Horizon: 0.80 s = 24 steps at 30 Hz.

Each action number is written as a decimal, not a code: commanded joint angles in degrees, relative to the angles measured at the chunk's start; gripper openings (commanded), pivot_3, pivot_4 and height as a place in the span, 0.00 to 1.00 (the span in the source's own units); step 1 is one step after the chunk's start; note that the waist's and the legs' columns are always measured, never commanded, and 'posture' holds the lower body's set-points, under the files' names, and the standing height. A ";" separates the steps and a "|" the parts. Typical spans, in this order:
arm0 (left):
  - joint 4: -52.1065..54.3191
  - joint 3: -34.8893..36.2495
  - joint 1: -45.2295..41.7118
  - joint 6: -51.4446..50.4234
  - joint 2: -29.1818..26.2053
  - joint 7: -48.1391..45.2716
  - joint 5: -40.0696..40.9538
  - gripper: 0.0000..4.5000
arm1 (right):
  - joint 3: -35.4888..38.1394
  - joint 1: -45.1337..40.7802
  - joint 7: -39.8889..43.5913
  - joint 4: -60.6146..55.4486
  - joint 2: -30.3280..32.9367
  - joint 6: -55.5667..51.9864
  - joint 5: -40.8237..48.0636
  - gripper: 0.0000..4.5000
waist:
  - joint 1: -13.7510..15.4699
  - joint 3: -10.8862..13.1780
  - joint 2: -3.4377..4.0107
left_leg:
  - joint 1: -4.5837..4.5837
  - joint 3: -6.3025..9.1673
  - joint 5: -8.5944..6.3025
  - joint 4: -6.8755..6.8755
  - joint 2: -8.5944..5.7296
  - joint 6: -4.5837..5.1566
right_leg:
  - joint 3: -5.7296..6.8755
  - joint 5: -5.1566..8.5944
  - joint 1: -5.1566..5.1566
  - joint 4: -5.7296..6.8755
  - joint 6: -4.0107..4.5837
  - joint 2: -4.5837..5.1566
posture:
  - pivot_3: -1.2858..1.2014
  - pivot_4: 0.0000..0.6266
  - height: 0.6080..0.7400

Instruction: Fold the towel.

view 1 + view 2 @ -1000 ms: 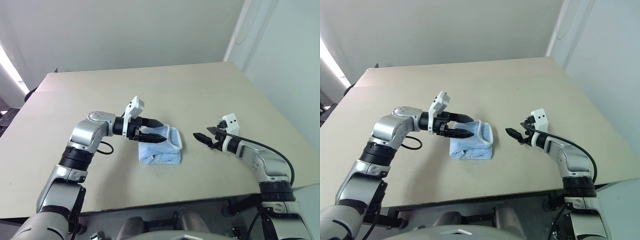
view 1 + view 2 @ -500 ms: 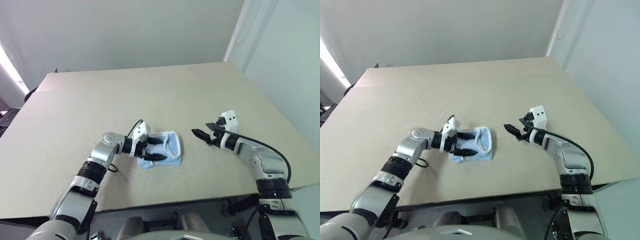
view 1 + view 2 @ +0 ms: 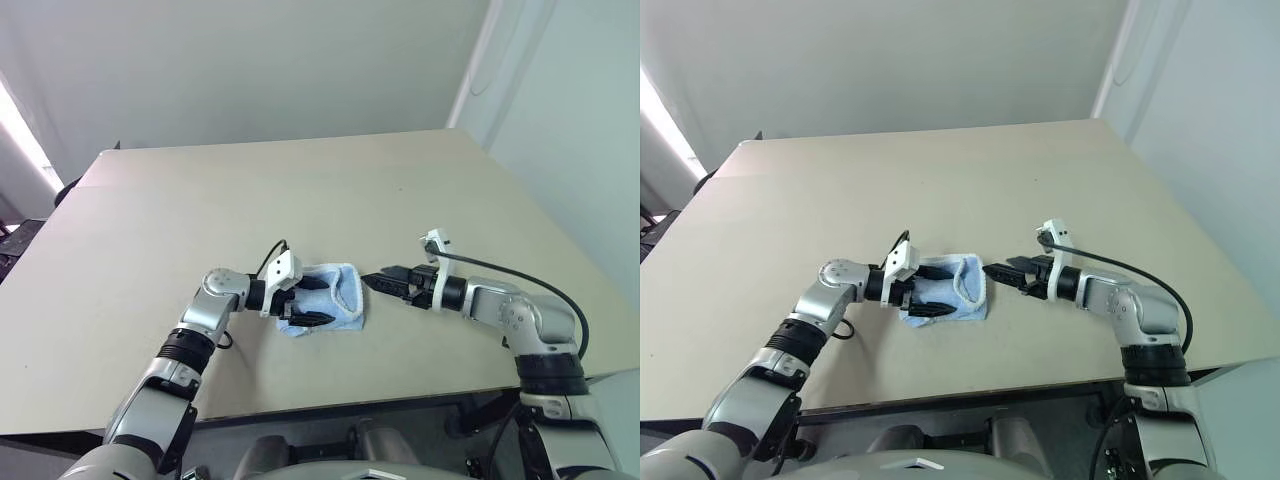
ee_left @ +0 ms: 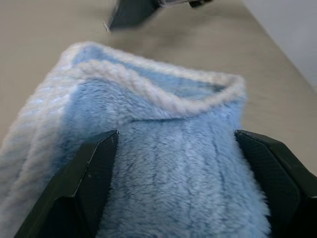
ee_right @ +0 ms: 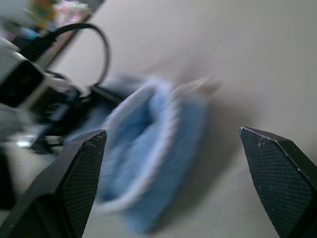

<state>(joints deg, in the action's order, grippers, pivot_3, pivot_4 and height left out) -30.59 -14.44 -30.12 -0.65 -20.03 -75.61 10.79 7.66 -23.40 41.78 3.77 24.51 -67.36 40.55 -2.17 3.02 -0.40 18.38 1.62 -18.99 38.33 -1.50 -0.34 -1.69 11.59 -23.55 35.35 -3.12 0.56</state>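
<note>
The towel [image 3: 338, 298] is a small light-blue cloth with white edging, bunched into a folded heap near the table's front middle. My left gripper [image 3: 311, 301] lies low on the table at the towel's left side, open, one finger on each side of the cloth. In the left wrist view the fluffy towel [image 4: 173, 163] fills the gap between the black fingers [image 4: 94, 173]. My right gripper [image 3: 371, 282] points at the towel's right edge from close by, open, with nothing in it. The right wrist view shows the towel [image 5: 148, 144] just ahead.
The beige table [image 3: 300, 190] stretches far behind and to both sides of the towel. Its front edge [image 3: 330, 400] runs close below the arms. A black cable [image 3: 520, 285] loops over my right forearm.
My left gripper dropped from above the towel to table level and now straddles it. My right gripper turned slightly and moved left, up to the towel's right edge.
</note>
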 commanded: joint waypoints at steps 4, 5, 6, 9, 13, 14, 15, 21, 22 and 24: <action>3.68 1.41 0.38 0.89 -0.60 0.33 0.73 0.87 | 3.00 -5.31 -3.30 6.64 -3.58 -10.47 4.12 1.00 | 0.12 0.00 0.00 | -0.02 0.05 0.00 -0.01 0.03 0.00 | 0.04 0.00 0.00 0.01 -0.02 -0.02 | 0.52 0.00 1.00; 4.06 1.32 0.53 1.25 -0.41 0.48 0.67 0.87 | 2.42 -5.48 -3.78 7.26 -4.10 -10.93 3.73 1.00 | 0.12 0.00 0.00 | -0.01 0.05 0.00 -0.01 0.03 0.00 | 0.05 0.00 -0.03 0.01 -0.02 -0.03 | 0.52 0.00 1.00; 4.47 1.16 0.71 1.52 -0.32 0.58 0.55 0.87 | 1.89 -5.50 -4.04 7.57 -4.48 -11.37 3.51 1.00 | 0.11 0.00 0.00 | 0.00 0.05 0.00 -0.02 0.03 0.00 | 0.05 -0.01 -0.03 0.01 -0.02 -0.03 | 0.52 0.00 1.00; 6.17 0.62 1.44 2.03 -0.37 0.67 0.32 0.87 | -0.50 -5.05 -3.82 7.16 -4.86 -11.83 2.95 1.00 | 0.05 0.00 0.00 | 0.04 0.02 0.00 -0.03 0.02 0.00 | 0.05 -0.01 -0.19 0.00 -0.04 -0.01 | 0.52 0.00 1.00; 10.15 0.53 2.85 1.07 -1.01 0.77 0.82 0.87 | -3.37 -4.33 -2.78 5.66 -4.53 -12.08 2.88 1.00 | -0.08 0.00 0.00 | 0.06 0.02 0.00 -0.04 0.02 0.00 | 0.02 -0.03 -0.30 -0.01 -0.06 0.00 | 0.52 0.00 1.00; 11.17 0.64 3.28 0.62 -1.31 0.74 1.02 0.87 | -3.53 -4.32 -2.61 5.57 -4.46 -12.39 3.05 1.00 | -0.12 0.00 0.00 | 0.05 0.02 0.00 -0.04 0.02 0.00 | 0.02 -0.03 -0.30 -0.01 -0.07 0.00 | 0.52 0.00 1.00; 12.02 0.76 3.68 0.28 -1.59 0.72 1.19 0.87 | -3.64 -4.36 -2.37 5.62 -4.39 -12.76 3.26 1.00 | -0.16 0.00 0.00 | 0.06 0.02 0.00 -0.04 0.03 0.00 | 0.02 -0.03 -0.30 -0.01 -0.07 -0.01 | 0.52 0.00 1.00; 15.24 1.86 5.63 -1.22 -3.39 1.46 1.86 0.87 | -3.24 -5.42 -2.47 6.17 -6.76 -13.94 4.17 1.00 | -0.34 0.00 0.00 | 0.05 0.02 0.00 -0.04 0.05 0.00 | 0.04 -0.02 -0.27 0.04 -0.07 -0.05 | 0.52 0.00 1.00; 16.07 2.01 6.11 -1.67 -3.96 1.30 2.17 0.87 | -3.80 -5.64 -2.74 6.34 -7.26 -13.65 3.67 1.00 | -0.36 0.00 0.00 | 0.05 0.02 0.00 -0.04 0.06 0.00 | 0.04 -0.02 -0.27 0.04 -0.07 -0.05 | 0.52 0.00 1.00; 17.18 2.20 6.89 -1.95 -4.90 1.45 2.41 0.87 | -4.77 -6.13 -3.12 7.21 -8.10 -12.98 2.63 1.00 | -0.40 0.00 0.00 | 0.04 0.02 0.00 -0.05 0.07 0.00 | 0.04 -0.02 -0.29 0.04 -0.07 -0.06 | 0.52 0.00 1.00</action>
<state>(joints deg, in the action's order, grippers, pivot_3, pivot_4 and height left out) -15.60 -13.75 -23.08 -2.36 -24.28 -74.39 12.01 3.71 -27.72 38.69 11.03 17.18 -80.72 43.28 -2.58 3.01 -0.40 18.41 1.63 -19.00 38.27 -1.43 -0.34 -1.64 11.57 -23.85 35.39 -3.19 0.50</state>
